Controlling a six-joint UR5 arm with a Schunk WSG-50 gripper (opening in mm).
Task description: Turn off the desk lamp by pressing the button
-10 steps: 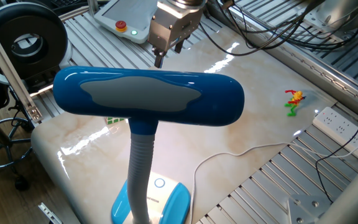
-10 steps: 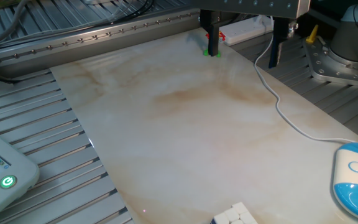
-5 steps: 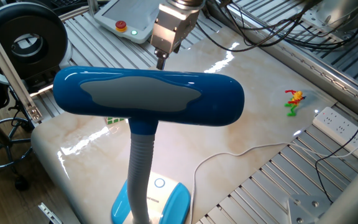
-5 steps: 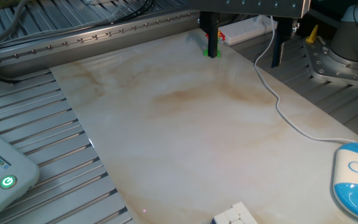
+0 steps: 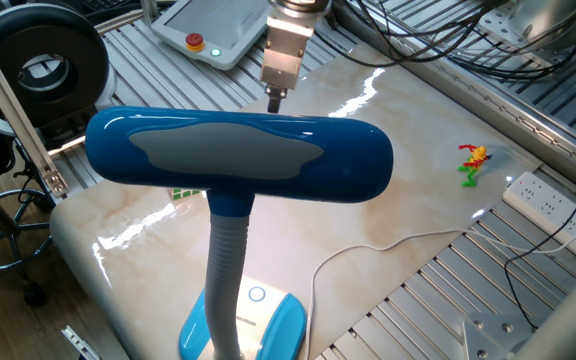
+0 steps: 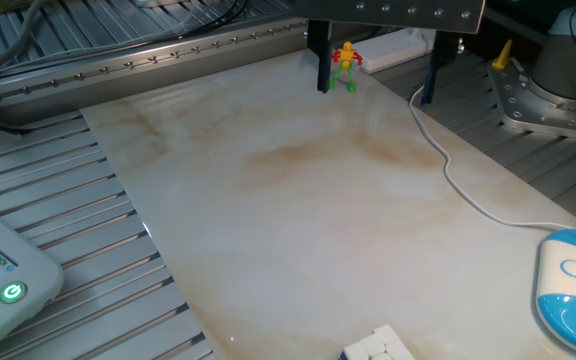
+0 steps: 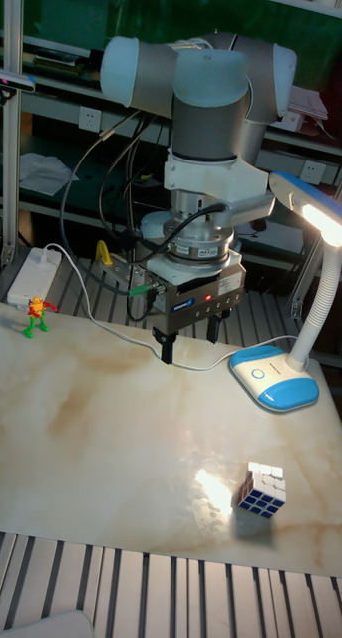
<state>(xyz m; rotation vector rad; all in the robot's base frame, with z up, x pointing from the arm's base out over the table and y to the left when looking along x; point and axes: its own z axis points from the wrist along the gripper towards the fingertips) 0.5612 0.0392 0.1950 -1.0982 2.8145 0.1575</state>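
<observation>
Tall fixed view: the desk lamp [image 7: 308,289] at the right edge shines, so nothing is done yet. The button [image 7: 257,375] on its base sits right of centre, untouched. The hand [image 7: 190,344] hangs left of it, fingers spread, holding nothing.

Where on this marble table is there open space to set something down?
The wide marble middle lies bare, bordered by the small toy figure, white cable and Rubik's cube. It is crowded near the blue-and-white lamp base and gripper.
</observation>
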